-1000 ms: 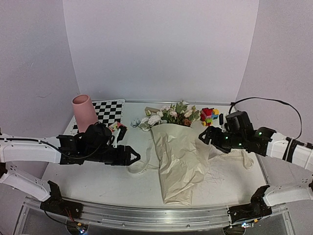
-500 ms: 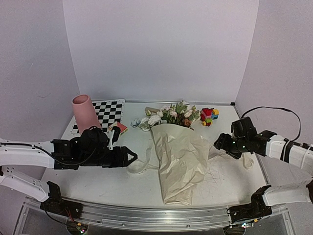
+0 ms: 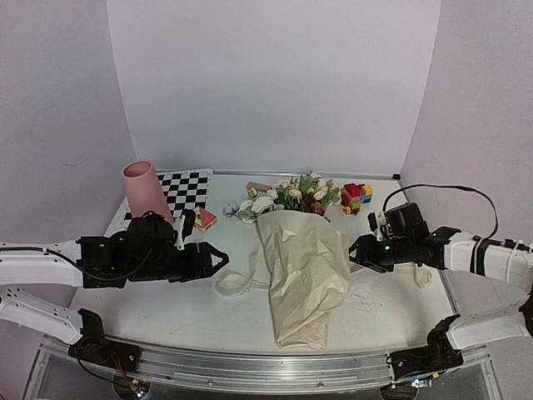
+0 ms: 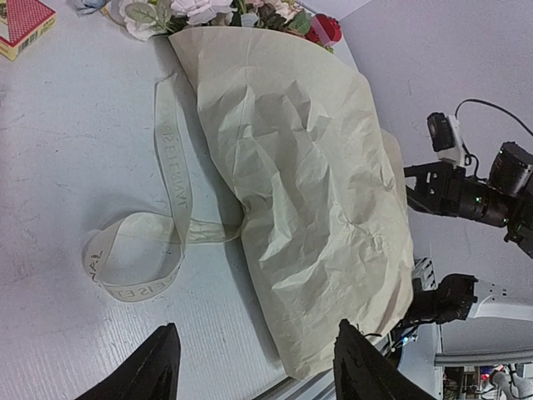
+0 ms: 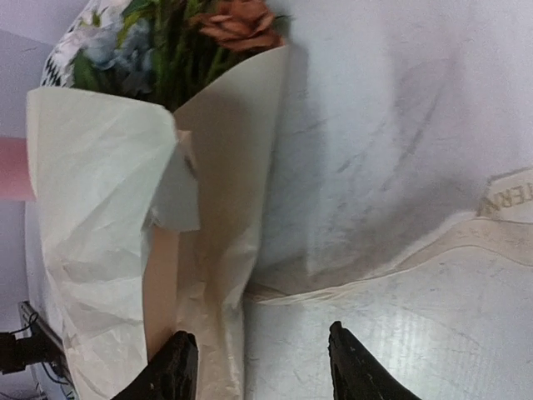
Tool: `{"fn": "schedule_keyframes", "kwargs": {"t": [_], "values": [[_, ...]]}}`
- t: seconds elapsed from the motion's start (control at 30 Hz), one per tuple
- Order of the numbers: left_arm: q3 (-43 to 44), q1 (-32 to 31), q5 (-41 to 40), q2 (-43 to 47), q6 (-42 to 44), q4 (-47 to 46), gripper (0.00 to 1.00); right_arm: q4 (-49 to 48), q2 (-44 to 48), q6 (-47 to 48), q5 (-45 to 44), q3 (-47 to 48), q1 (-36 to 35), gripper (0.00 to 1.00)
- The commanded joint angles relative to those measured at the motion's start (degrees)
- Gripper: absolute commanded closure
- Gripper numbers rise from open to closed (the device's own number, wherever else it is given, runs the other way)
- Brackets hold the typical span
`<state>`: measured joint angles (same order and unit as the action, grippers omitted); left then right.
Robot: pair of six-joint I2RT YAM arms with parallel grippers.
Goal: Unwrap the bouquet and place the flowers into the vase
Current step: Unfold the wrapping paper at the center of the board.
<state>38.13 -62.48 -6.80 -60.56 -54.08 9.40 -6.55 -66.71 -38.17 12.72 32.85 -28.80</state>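
The bouquet lies in the middle of the table, its crumpled beige paper wrapped round the stems. The flowers stick out at the far end. The pink vase stands upright at the far left. My left gripper hovers open left of the paper, over a loose cream ribbon, with nothing between its fingers. My right gripper is open at the paper's right edge. In the right wrist view that paper edge lies just inside the left fingertip. The stems are hidden by the paper.
A checkerboard sheet lies behind the vase, with a small red box beside it. A colourful toy-brick block sits at the far right of the flowers. Another ribbon length trails under the right arm.
The right gripper swung away to the right, then came back to the paper's edge with its jaws narrower. The left gripper drew back a little to the left.
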Motion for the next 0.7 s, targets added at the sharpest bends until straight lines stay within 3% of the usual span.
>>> {"fn": "schedule_keyframes", "kwargs": {"t": [0.0, 0.23, 0.37, 0.47, 0.67], "values": [[2.79, -0.10, -3.04, 2.09, -0.41, 2.70, 0.35, -3.95, -2.62, -0.19, 2.41, 6.02, -9.40, 0.46], [4.55, -0.10, -5.71, 2.00, -0.75, 5.84, 0.29, -5.87, -13.22, 0.09, -1.49, 19.65, -24.74, 0.44], [4.72, -0.09, -7.95, 3.72, -2.44, 7.42, 0.09, -6.08, -21.77, 2.91, -1.02, 27.46, -30.47, 0.41], [4.23, -0.10, -10.54, 7.13, -4.25, 8.51, 0.02, -5.63, -28.20, 4.46, -1.41, 32.84, -34.83, 0.40], [3.52, -0.01, -13.44, 12.81, -6.91, 11.48, 0.00, -5.13, -38.86, 3.63, -1.12, 39.07, -38.42, 0.40]]}}
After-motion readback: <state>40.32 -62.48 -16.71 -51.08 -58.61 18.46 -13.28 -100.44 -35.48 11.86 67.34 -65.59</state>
